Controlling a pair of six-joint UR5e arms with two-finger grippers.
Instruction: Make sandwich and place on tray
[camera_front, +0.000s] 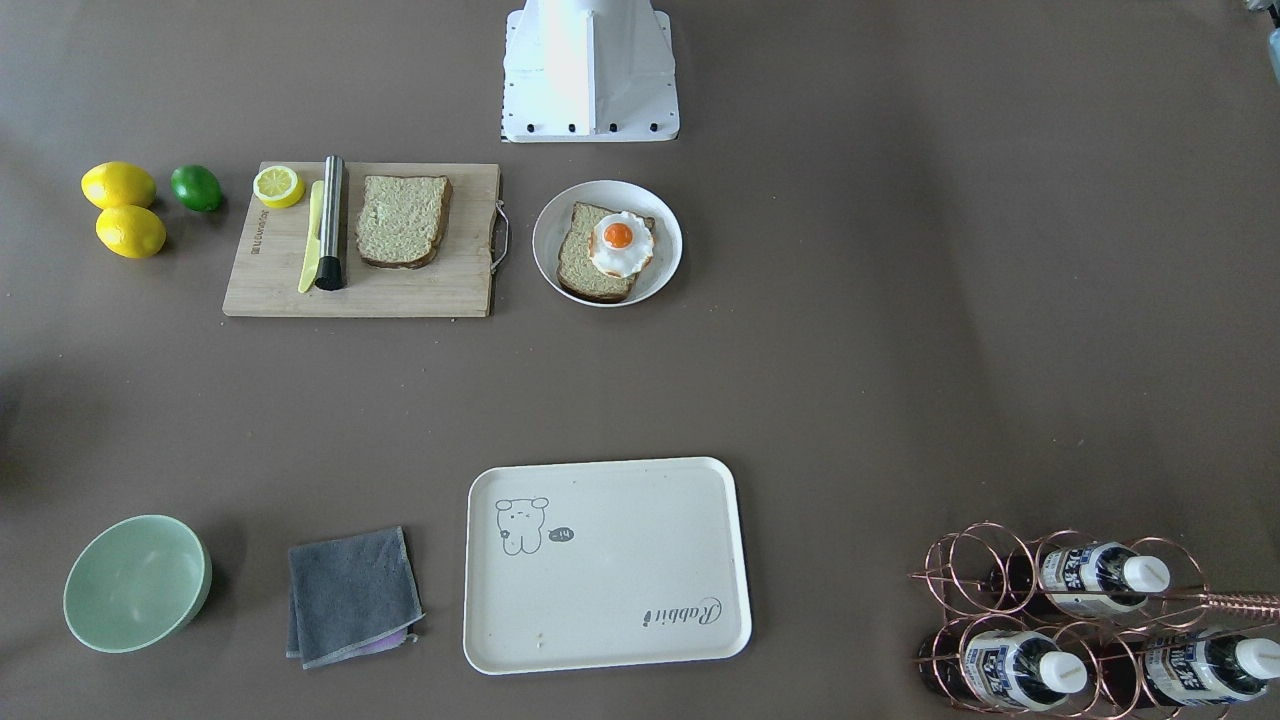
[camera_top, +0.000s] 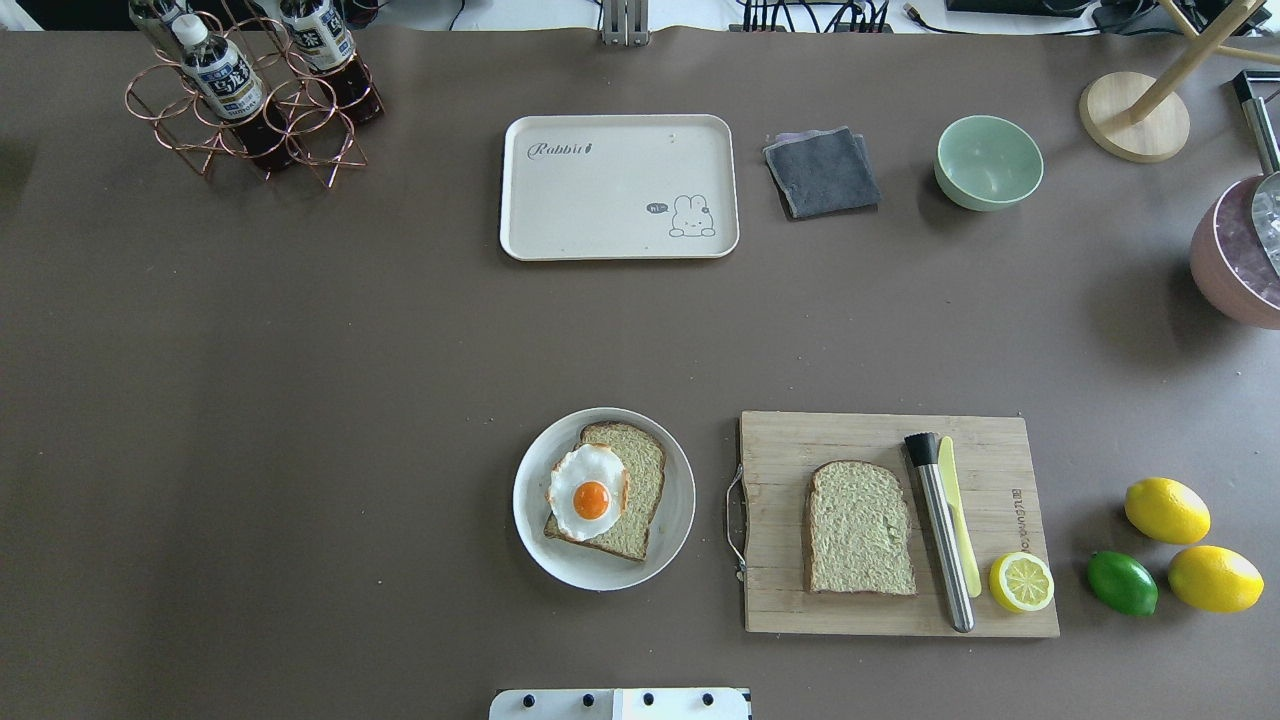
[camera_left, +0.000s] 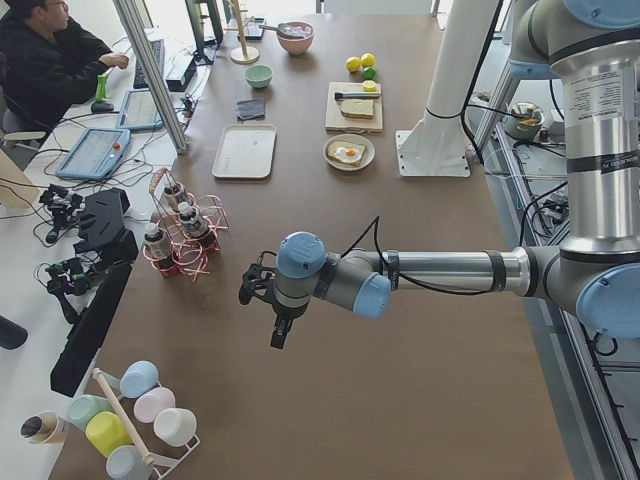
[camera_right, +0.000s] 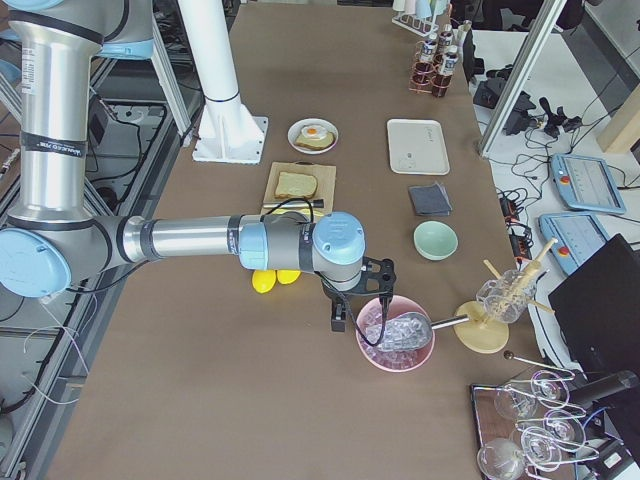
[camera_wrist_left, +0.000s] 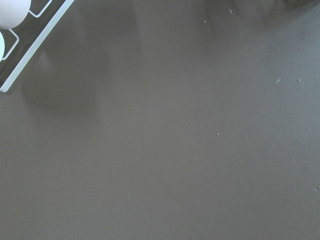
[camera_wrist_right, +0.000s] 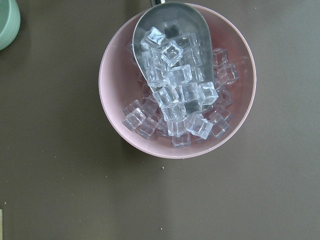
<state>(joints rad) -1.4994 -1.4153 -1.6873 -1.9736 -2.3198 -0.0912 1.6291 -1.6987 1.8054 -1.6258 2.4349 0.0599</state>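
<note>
One bread slice (camera_top: 640, 470) lies on a round white plate (camera_top: 680, 500) with the fried egg (camera_top: 588, 492) on top; they also show in the front view, egg (camera_front: 620, 243). The second bread slice (camera_top: 860, 527) lies on the wooden cutting board (camera_top: 800, 610). The cream tray (camera_top: 600, 200) sits bare at the far middle of the table. My left gripper (camera_left: 278, 335) hangs over bare table far to the left; it is open. My right gripper (camera_right: 338, 315) hangs beside a pink ice bowl (camera_right: 395, 345) far to the right; it is open.
On the board lie a steel rod (camera_top: 940, 535), a yellow knife (camera_top: 960, 520) and a half lemon (camera_top: 1021, 582). Two lemons (camera_top: 1166, 510) and a lime (camera_top: 1122, 583) sit beside it. A grey cloth (camera_top: 822, 172), a green bowl (camera_top: 988, 162) and a bottle rack (camera_top: 250, 100) stand near the tray.
</note>
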